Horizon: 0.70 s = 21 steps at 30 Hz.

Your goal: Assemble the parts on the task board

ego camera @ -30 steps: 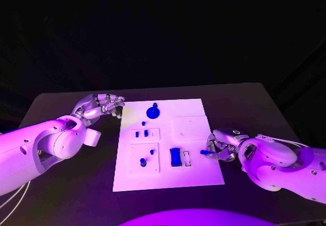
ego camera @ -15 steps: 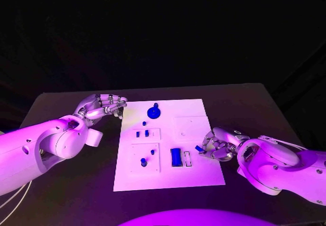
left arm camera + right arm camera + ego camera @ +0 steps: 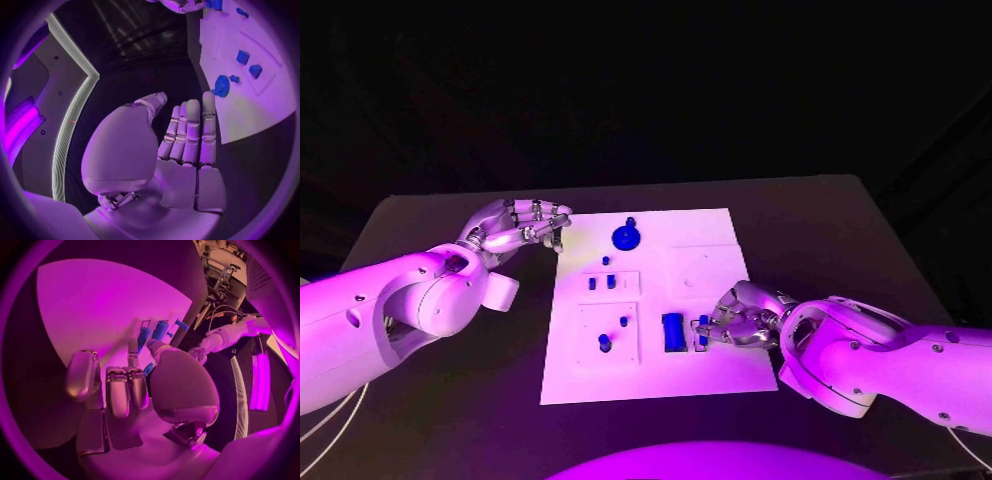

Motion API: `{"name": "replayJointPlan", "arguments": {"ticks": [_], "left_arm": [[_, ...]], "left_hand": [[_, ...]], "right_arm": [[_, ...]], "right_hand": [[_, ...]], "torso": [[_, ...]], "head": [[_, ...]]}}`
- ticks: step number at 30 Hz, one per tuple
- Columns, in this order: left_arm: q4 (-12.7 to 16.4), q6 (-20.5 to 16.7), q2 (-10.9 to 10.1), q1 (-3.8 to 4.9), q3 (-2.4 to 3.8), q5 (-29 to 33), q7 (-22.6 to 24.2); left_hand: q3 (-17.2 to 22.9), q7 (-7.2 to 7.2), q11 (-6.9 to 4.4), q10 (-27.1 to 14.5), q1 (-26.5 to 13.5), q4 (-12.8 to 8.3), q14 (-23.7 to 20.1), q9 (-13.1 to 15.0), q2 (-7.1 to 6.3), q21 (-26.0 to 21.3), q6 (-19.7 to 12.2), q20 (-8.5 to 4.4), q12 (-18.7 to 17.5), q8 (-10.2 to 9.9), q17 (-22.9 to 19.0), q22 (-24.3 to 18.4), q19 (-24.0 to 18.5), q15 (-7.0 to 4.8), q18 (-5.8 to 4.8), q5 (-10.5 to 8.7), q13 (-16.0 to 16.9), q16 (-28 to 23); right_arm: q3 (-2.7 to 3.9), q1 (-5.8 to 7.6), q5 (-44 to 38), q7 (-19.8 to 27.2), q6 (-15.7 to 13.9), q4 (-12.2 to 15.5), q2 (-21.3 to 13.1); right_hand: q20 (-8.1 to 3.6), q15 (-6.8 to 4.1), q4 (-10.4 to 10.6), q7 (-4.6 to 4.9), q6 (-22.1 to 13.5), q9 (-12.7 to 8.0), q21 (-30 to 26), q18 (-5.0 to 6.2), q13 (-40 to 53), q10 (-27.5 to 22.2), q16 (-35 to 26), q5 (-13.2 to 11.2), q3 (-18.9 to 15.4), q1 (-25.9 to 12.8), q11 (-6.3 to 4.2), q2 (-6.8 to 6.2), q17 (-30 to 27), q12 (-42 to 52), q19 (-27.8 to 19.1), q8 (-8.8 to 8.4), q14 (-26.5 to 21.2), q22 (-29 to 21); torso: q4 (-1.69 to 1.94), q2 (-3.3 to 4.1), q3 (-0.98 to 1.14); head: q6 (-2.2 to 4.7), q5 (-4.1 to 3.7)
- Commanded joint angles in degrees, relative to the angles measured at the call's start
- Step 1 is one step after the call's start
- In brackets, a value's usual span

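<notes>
The right hand (image 3: 740, 322) is down over the near right part of the task board (image 3: 711, 228), fingers curled in around a small blue part (image 3: 149, 369) that peeks out between them in the right wrist view, so I'd call that a pinch on the piece, held just beside the tall blue block (image 3: 672, 332) and the pale slot next to it. That looks like the step in hand: getting this piece seated beside the block, and from here I can't tell whether it is touching the board yet. Over on the far left corner of the board, the left hand (image 3: 516, 228) hangs at the edge with nothing in it, fingers straight and close together in its own wrist view, thumb set apart. As for progress: the round blue knob (image 3: 627, 238) sits at the far end, a pair of small blue pieces (image 3: 599, 284) stands in the middle-left panel, and another blue peg (image 3: 604, 343) sits in the near-left panel. The square panel on the right middle looks bare. I'd judge the job roughly midway, with several pieces placed, one in the fingers, and at least that bare panel unfilled.
</notes>
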Motion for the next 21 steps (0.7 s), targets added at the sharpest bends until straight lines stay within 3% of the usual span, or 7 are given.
{"name": "replayJointPlan", "arguments": {"ticks": [1,10,21], "left_arm": [[0.2,1.7,0.0,-0.03,0.04,1.0,0.5],[0.1,2.7,0.0,-0.03,0.04,1.2,0.7],[0.0,2.7,0.0,-0.03,0.04,1.2,0.6]], "left_hand": [[0.4,0.00,0.14,-0.5,0.7,-0.2,-0.3,-0.1,-0.15,-0.3,-0.4,-0.01,0.3,0.3,-0.1,0.0,0.3,0.03,0.79,0.22,-0.1,0.3],[0.5,0.02,0.17,-0.6,1.0,-0.4,-0.4,-0.1,-0.23,-0.3,-0.5,-0.02,0.2,0.3,-0.1,0.0,0.3,0.04,0.78,0.24,-0.2,0.2],[0.6,0.07,0.21,-0.7,1.0,-0.4,-0.5,-0.1,-0.25,-0.3,-0.5,-0.02,0.2,0.3,-0.2,0.0,0.3,0.06,0.77,0.23,-0.2,0.2]], "right_arm": [[-0.01,-0.41,2.9,-1.3,2.4,-0.3,0.7],[-0.01,-0.71,2.3,-1.7,2.1,-0.6,1.7],[0.00,-0.76,1.1,-1.4,1.6,-0.9,1.8]], "right_hand": [[-0.51,-0.20,0.0,-0.01,0.5,0.1,-0.3,-1.01,15.0,5.9,0.2,0.4,-0.4,-0.8,-0.12,0.05,15.1,0.2,3.2,0.17,6.0,9.9],[-0.53,-0.23,0.0,-0.06,0.6,0.1,-0.6,-0.97,15.0,5.9,0.2,0.6,-0.5,-0.8,-0.17,0.02,15.1,0.2,3.2,0.19,6.0,9.9],[-0.59,-0.32,-0.3,-0.17,0.5,0.2,-1.0,-0.91,15.0,5.9,0.2,1.0,-0.6,-0.3,-0.26,-0.25,15.1,0.2,3.1,0.19,6.0,9.8]], "torso": [[-0.06,0.05,0.05],[0.00,0.03,0.13],[-0.04,-0.01,0.08]], "head": [[-0.24,0.20],[-0.38,0.25],[-0.27,0.34]]}}
